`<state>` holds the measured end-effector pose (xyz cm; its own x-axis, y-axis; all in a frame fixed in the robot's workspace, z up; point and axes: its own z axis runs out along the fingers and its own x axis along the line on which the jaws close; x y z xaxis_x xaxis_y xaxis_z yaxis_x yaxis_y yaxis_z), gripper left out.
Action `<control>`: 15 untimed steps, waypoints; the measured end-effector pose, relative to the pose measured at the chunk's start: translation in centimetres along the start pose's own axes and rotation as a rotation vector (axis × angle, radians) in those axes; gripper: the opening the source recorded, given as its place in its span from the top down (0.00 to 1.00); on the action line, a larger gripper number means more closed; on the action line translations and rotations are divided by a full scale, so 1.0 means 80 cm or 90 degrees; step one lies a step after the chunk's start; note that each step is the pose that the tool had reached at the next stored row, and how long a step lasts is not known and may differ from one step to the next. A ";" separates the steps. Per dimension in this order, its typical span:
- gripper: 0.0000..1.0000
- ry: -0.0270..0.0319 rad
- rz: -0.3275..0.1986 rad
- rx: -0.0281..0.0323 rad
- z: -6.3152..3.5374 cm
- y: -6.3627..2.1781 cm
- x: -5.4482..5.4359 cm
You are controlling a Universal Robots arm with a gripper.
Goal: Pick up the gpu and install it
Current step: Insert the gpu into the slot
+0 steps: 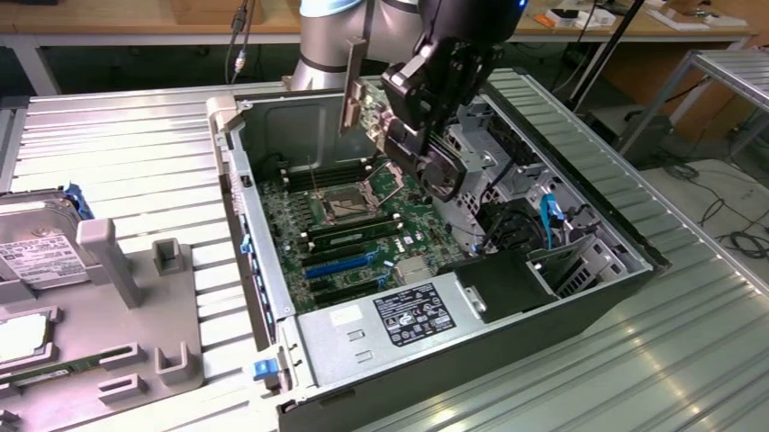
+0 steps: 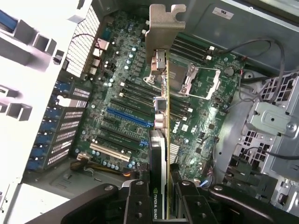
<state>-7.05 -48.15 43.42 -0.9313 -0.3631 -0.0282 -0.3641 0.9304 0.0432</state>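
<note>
My gripper [image 1: 387, 115] hangs above the open computer case [image 1: 283, 306], shut on the gpu [image 1: 366, 112]. The card stands on edge between the fingers, its silver end bracket [image 1: 355, 81] pointing up in the exterior view. In the wrist view the gpu [image 2: 161, 140] runs away from my gripper [image 2: 163, 205], edge-on, with its metal bracket [image 2: 163, 30] at the far end. It is held over the motherboard [image 2: 117, 84], above the blue expansion slot [image 2: 131, 116] and the black slots beside it, apart from the board.
The processor socket [image 1: 340, 205] and memory slots lie under the card. Drive cages and cables [image 1: 541, 216] crowd the case's side on the exterior view's right. A grey fixture tray [image 1: 180, 297] with a hard drive [image 1: 36, 256] sits on the exterior view's left.
</note>
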 end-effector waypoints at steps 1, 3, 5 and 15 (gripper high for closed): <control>0.73 0.0002 -0.005 -0.0001 0.000 0.000 0.000; 0.73 0.0010 -0.023 -0.0007 0.000 0.000 0.000; 0.73 0.0016 -0.036 -0.0011 0.000 0.000 0.000; 0.73 0.0049 -0.115 -0.0033 0.000 0.000 0.000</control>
<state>-7.05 -48.15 43.42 -0.8508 -0.5247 -0.0282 -0.5255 0.8497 0.0432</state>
